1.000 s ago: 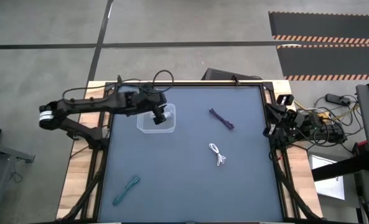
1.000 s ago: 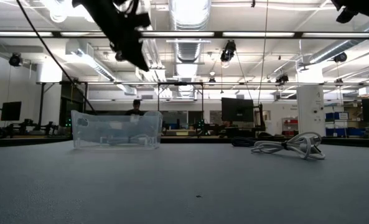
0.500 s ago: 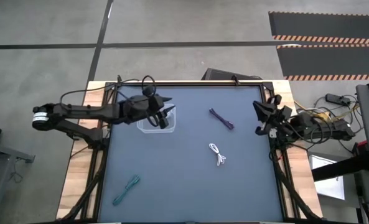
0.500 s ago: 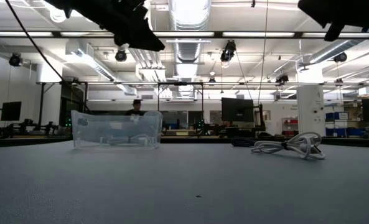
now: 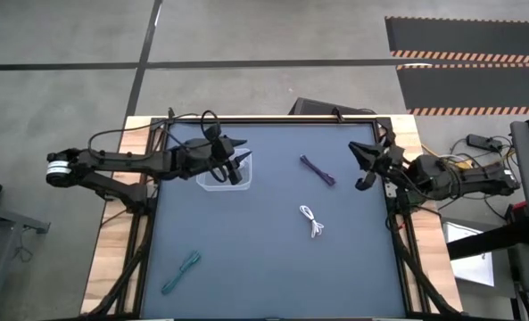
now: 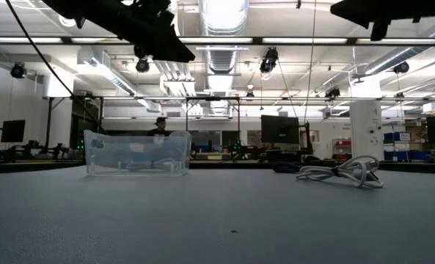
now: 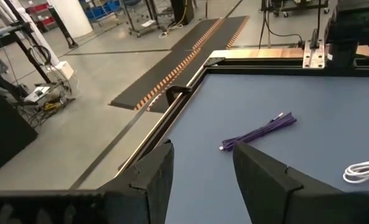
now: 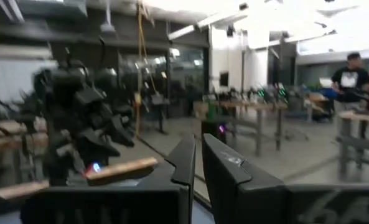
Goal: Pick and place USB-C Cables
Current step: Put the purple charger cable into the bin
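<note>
A purple cable (image 5: 318, 169) lies flat on the blue mat, right of centre; it also shows ahead of my left fingers as the purple cable (image 7: 259, 132). A white cable (image 5: 312, 220) lies in a small bundle nearer the front, seen low as the white cable (image 6: 342, 171). A teal cable (image 5: 181, 272) lies at the near left. My left gripper (image 5: 238, 161) hangs open and nearly level above the clear box (image 5: 218, 178), with nothing between its fingers (image 7: 153, 177). My right gripper (image 5: 360, 168) is shut, in the air at the table's right side, right of the purple cable.
The clear box (image 6: 138, 152) stands on the mat at the far left; what lies in it I cannot tell. Wooden borders and black frame rails run round the mat. A person (image 8: 352, 78) stands in the room beyond the table. Bare mat (image 5: 264, 259) fills the middle and near side.
My left gripper has tipped up from pointing down into the clear box to nearly level above it. My right arm has unfolded from the table's right edge, and its gripper has gone toward the table's left, toward the purple cable. The cables have stayed put.
</note>
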Controlling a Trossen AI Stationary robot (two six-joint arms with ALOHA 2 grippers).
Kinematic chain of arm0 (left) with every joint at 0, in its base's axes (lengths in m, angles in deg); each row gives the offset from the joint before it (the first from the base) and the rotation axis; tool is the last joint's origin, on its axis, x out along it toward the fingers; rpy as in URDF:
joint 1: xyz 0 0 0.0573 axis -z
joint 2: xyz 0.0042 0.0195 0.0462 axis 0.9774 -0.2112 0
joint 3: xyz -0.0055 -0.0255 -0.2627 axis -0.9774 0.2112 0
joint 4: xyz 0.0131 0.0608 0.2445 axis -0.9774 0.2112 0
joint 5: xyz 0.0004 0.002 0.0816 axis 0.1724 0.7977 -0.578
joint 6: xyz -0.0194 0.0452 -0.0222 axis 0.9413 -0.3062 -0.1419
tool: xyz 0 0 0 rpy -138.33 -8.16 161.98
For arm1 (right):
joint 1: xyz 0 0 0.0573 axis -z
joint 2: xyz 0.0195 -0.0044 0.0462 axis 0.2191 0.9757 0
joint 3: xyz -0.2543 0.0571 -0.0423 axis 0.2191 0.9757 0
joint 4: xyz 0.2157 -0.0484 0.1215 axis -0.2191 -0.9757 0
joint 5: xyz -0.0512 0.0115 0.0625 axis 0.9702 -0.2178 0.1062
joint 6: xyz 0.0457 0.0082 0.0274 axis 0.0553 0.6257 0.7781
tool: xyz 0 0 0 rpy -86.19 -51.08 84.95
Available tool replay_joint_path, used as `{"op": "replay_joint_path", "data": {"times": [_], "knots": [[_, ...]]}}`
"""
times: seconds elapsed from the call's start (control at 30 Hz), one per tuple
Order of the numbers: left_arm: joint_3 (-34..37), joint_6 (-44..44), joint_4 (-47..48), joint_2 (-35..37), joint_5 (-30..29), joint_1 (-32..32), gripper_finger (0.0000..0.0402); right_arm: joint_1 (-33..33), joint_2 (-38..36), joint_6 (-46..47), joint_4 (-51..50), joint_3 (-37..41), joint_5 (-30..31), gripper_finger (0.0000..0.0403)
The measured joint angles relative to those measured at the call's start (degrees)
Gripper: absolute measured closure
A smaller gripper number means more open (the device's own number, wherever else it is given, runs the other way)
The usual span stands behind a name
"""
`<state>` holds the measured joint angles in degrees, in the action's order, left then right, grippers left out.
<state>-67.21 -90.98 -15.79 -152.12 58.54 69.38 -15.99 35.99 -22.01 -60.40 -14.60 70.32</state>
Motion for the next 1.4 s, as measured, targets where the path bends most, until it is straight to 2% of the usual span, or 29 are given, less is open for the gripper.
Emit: {"op": "replay_joint_path", "data": {"times": [0.23,0.47,0.7,0.8,1.13,1.4], "knots": [[0.0,0.0,0.0,0.0,0.0,-0.1,0.0251,0.1,6.4,6.3,-12.5,-8.5,2.0,0.0381],[0.1,-1.5,0.0,0.0,0.0,-0.1,0.0251,2.1,12.1,18.8,-26.5,-15.3,2.9,0.0381],[0.1,-1.5,0.0,0.0,0.0,-0.1,0.0251,4.7,17.8,32.4,-41.7,-19.9,1.9,0.0381],[0.1,-1.5,0.1,0.0,0.0,-0.1,0.0251,6.0,20.3,36.7,-46.6,-21.0,-0.4,0.0381],[0.1,-1.5,0.0,0.0,0.0,-0.1,0.0251,10.2,26.8,39.9,-48.4,-21.3,-8.2,0.0381],[0.1,-2.6,0.0,0.0,0.0,-0.1,0.0251,13.3,31.2,39.9,-48.2,-21.3,-9.6,0.0381]]}}
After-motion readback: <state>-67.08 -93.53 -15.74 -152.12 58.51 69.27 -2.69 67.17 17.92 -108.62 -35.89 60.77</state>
